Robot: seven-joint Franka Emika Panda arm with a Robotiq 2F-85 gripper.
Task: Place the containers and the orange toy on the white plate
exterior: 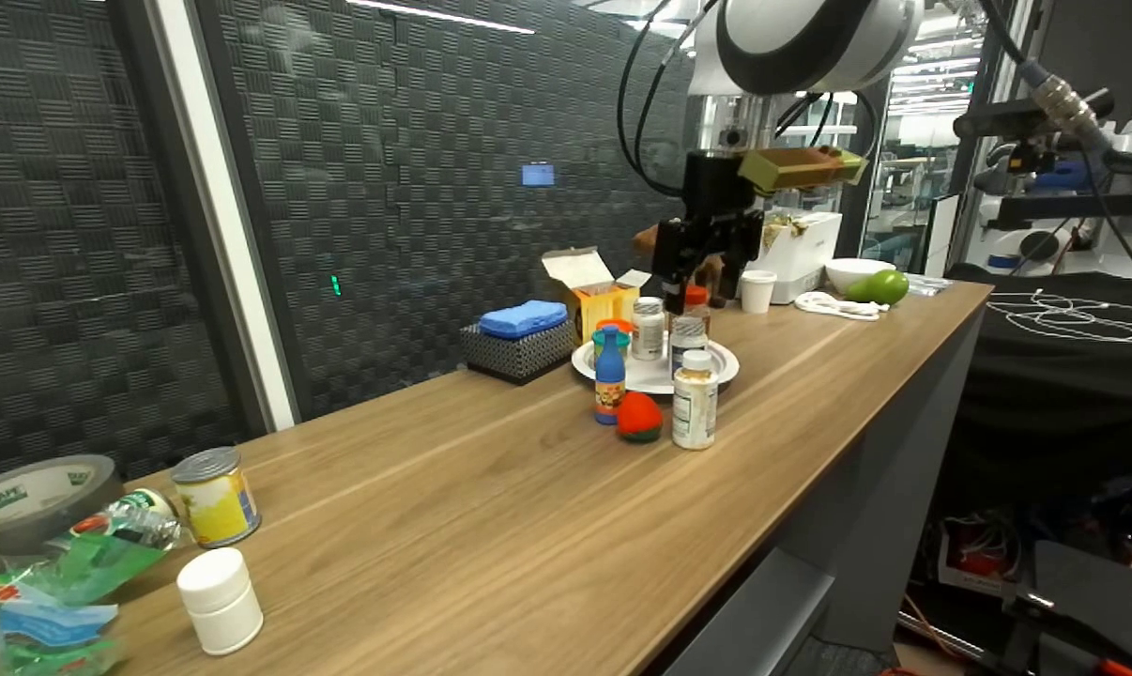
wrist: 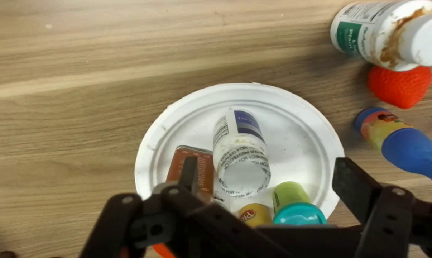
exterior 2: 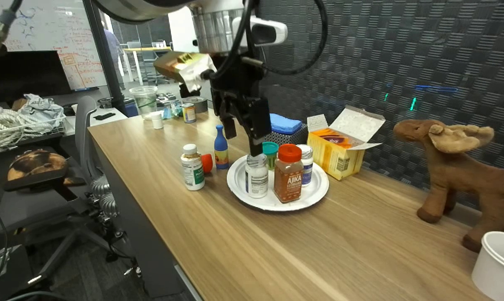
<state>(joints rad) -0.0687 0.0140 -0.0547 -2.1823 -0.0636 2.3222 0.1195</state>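
1. Two black fingers (wrist: 355,190) of the gripper (wrist: 268,175) stand wide apart and hold nothing.
2. Between and below them is the purple-labelled bottle (wrist: 241,154), upright on the white plate (wrist: 294,143); whether a fingertip touches it, I cannot tell. I take it as placed.
3. Partly hidden under one finger is the spice jar (wrist: 204,168), also on the plate. Past that jar, going away from the fingers in an exterior view, stands the second white bottle (exterior 2: 307,167), on the plate too.
4. Nearer the other finger, within the span of the two, the teal-lidded cup (wrist: 294,206) is on the plate.
5. Outside that finger, off the plate, the blue bottle (wrist: 404,147) stands on the table (wrist: 76,125).
6. Farther out is the orange toy (wrist: 400,87), on the table between the blue bottle and the green-labelled bottle (wrist: 384,34).
7. My judgement: most containers are done; the orange toy is left, and probably the green-labelled bottle. Whether the blue bottle counts, I cannot tell.
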